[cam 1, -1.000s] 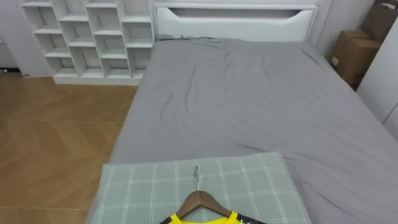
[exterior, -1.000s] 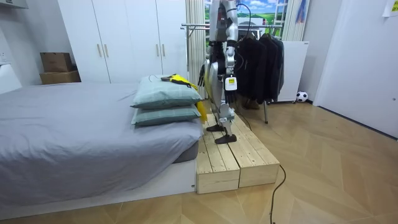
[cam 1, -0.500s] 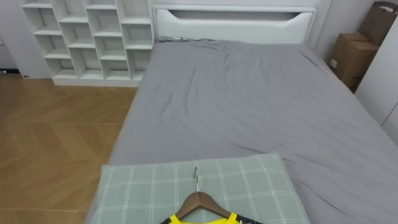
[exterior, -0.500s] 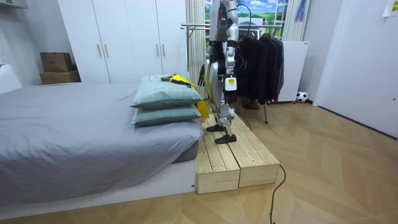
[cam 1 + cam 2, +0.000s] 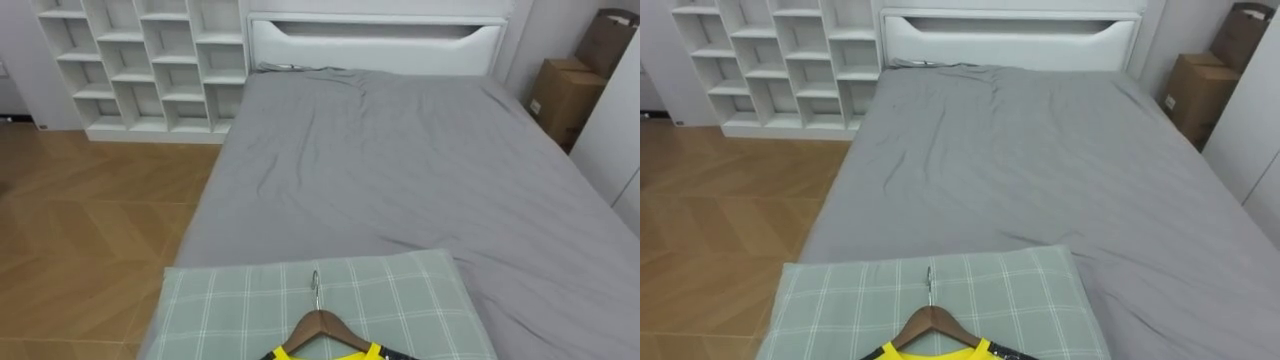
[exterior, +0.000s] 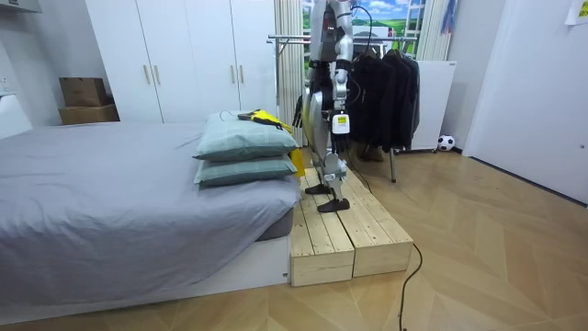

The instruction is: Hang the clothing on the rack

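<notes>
Containers: white cubby shelf [image 5: 140, 60] at far left against the wall. Cardboard box [image 5: 560, 95] at far right beside the headboard [image 5: 375, 40], closed, contents not visible. Surface: wood floor [image 5: 90, 230] on the left. The bed [image 5: 400, 170] has a grey sheet, lightly creased, and runs from the headboard down to a green check pillow [image 5: 250, 310] at the near end. Room view, left to right: white wardrobe [image 6: 184, 55] behind the bed. The pillow sits on a second one. The robot stands upright on a wood platform [image 6: 358, 234] butted against that end of the bed, facing the bed. Behind it is a rack [image 6: 386, 87] of dark clothes, with a ball [image 6: 446, 142] on the floor past the rack. Left hand [image 6: 338, 124] hangs at its side, clear of the bed; can't tell what the fingers are doing, too small. Task item: yellow shirt [image 5: 345, 355] with dark trim, on a wood hanger [image 5: 322, 325]. It lies flat on the top pillow with the metal hook pointing up the bed toward the headboard. In the room view part of the yellow hangs over the pillow edge on the robot's side.
</notes>
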Robot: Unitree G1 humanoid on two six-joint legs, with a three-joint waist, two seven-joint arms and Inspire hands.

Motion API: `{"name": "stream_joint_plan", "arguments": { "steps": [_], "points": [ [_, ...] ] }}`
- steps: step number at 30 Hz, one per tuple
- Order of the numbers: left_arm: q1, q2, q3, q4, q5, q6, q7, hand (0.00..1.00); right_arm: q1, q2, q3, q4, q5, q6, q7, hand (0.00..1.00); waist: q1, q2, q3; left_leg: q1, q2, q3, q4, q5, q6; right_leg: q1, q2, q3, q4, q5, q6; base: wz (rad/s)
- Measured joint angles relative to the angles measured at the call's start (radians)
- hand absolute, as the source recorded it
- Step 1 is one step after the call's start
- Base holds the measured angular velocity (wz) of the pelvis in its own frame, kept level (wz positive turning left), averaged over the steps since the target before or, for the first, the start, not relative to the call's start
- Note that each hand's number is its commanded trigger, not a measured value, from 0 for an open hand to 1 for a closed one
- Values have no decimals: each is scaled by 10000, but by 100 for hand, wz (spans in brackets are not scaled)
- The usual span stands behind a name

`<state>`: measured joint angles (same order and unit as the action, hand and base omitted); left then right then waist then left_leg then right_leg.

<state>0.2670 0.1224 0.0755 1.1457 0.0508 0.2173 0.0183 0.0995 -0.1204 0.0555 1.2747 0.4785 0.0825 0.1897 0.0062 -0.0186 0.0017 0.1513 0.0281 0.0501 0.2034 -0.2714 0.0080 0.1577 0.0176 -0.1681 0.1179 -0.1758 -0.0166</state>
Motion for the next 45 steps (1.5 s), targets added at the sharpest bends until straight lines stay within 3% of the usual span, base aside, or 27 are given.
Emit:
{"name": "stream_joint_plan", "arguments": {
  "steps": [26, 35, 42, 45],
  "points": [
    [84, -120, 4, 1, -140, -87, 252, 0, -4, -9, 15, 31, -52, -54, 52, 0, 14, 22, 18, 77, -1, -4, -4, -2, 0, 49, -6, -23, 1, -1, -1, 0],
    [101, -122, 647, -468, 307, -304, 1248, 0, -21, -45, 1, 95, -129, -76, 34, 0, 21, 100, 17, 67, -4, -39, -3, -3, 1, 74, -10, -60, 9, -2, -3, 0],
    [85, -86, 1152, -581, 351, -755, 2472, 0, -20, -84, -13, 133, -158, -91, -47, 0, 20, 155, 20, 178, -4, -72, -92, -3, 1, 173, -7, -87, 12, -3, -3, 0],
    [41, -60, 1609, -681, 943, -962, 3016, 0, -69, -102, -109, 220, -500, -214, -43, 0, 20, 204, 12, 179, -5, -79, -111, -3, 2, 184, -6, -102, 11, -3, -3, 0]
  ]
}}
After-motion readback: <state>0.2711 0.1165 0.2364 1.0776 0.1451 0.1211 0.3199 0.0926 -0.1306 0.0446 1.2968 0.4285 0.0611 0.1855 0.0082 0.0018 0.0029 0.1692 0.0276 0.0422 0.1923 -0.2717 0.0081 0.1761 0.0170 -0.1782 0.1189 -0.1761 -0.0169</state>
